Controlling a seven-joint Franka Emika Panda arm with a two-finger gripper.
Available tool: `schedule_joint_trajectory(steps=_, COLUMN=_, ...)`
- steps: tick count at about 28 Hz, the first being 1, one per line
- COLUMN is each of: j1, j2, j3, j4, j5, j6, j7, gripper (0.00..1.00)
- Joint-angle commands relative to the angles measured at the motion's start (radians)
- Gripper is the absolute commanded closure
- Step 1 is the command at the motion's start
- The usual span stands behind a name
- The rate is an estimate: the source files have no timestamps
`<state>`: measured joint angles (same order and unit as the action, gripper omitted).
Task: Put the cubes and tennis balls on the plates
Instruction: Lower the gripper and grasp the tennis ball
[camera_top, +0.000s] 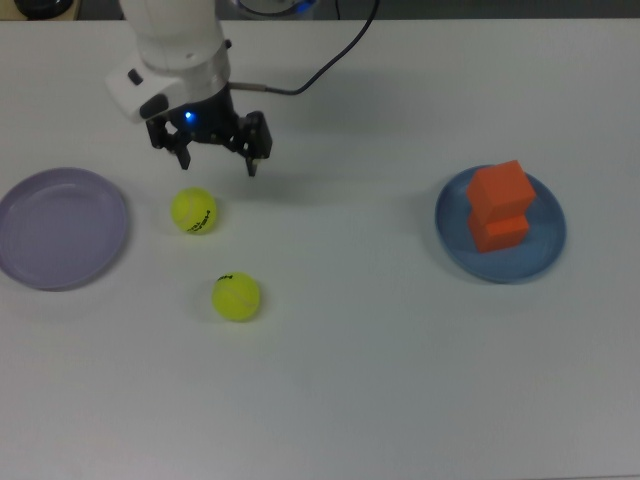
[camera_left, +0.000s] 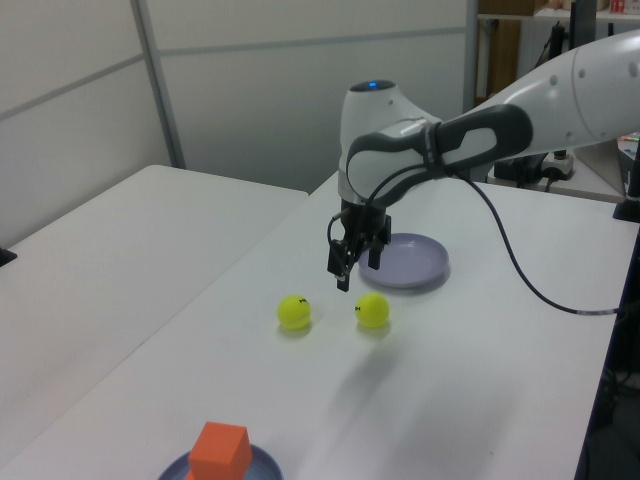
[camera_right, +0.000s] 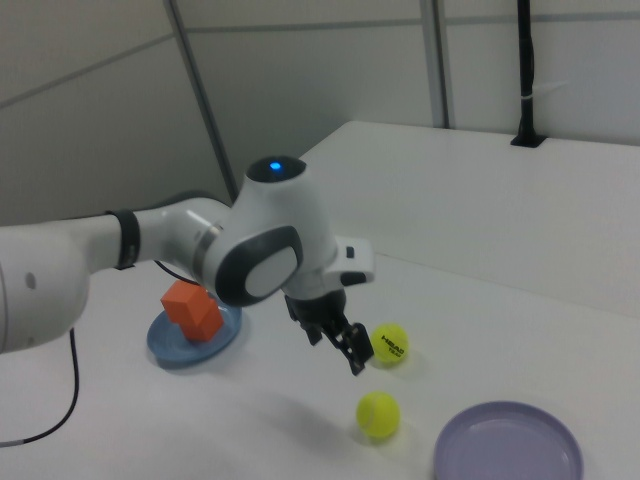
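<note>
Two orange cubes sit stacked on the blue plate at the top view's right; they also show in the left view as cubes on the blue plate, and in the right view as cubes. Two tennis balls lie on the table, one beside the lavender plate and the other closer to the front. My gripper hovers open and empty just above and to the right of the first ball. It hangs in front of the lavender plate as the gripper, over the balls.
The arm's black cable trails across the table's back edge in the top view. The right view shows the gripper above both balls, with the lavender plate near its bottom right.
</note>
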<state>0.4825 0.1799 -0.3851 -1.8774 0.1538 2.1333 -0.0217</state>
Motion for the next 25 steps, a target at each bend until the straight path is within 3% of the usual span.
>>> schedule_joint_trajectory(steps=1, j1=-0.038, j2=0.055, j3=-0.005, j4=-0.005, j5=0.043, j6=0.056, j7=-0.063, gripper=0.00)
schedule_joint_trajectory(steps=10, j1=-0.058, j2=0.131, j3=-0.005, j4=0.000, j5=0.047, j6=0.102, j7=-0.081, gripper=0.00)
schedule_joint_trajectory(steps=25, j1=-0.078, j2=0.170, j3=-0.003, j4=0.000, j5=0.046, j6=0.102, j7=-0.099, gripper=0.00)
